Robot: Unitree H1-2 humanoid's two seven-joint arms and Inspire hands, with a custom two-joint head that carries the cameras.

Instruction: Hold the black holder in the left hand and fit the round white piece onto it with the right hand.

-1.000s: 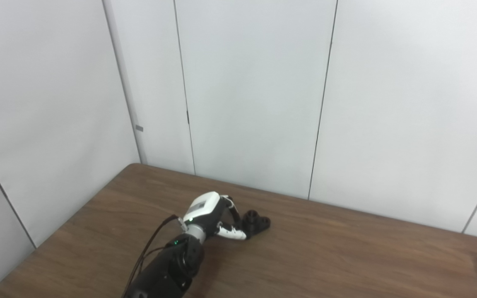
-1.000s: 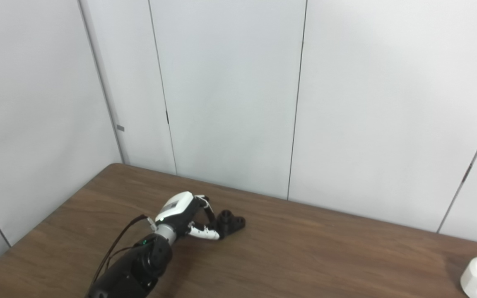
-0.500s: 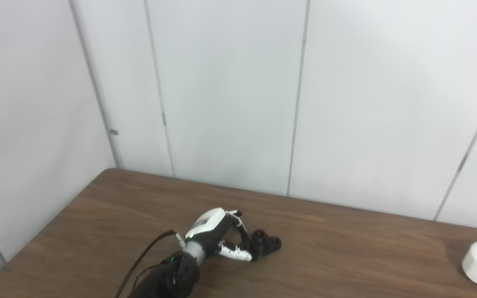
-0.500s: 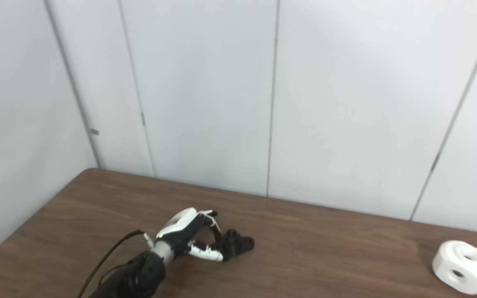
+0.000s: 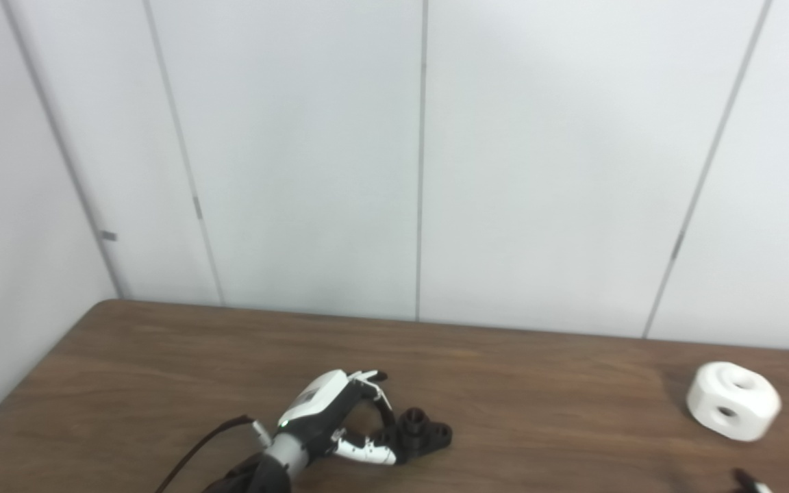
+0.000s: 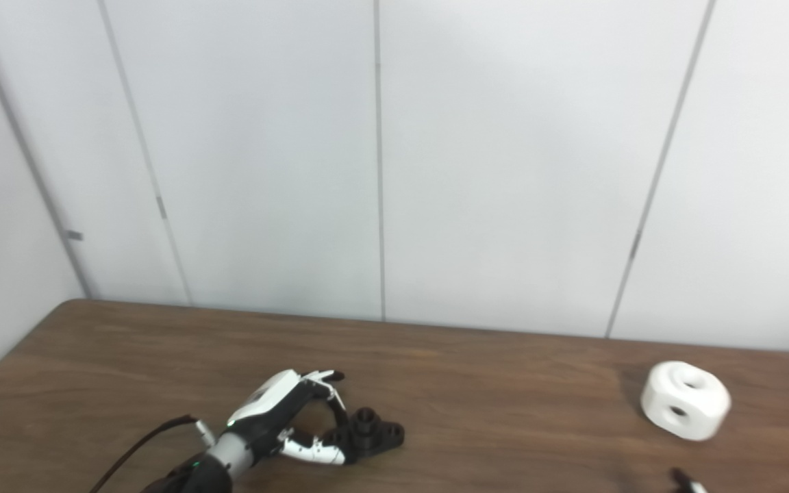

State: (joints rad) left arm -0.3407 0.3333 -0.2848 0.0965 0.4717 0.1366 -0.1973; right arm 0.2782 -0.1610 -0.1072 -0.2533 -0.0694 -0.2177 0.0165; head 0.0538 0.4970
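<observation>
Left hand (image 5: 329,424), fingers curled around the black holder (image 5: 423,435) at lower centre; round white piece (image 5: 733,400) lies far right, nearest the right hand (image 5: 750,483), barely visible, grip unreadable.

No legible text, labels, brands or numbers on any surface in either eye view.

Plain lab or test room, bare dark brown wood-grain table (image 5: 572,424), pale grey panelled partition walls (image 5: 545,171) with thin seams
</observation>
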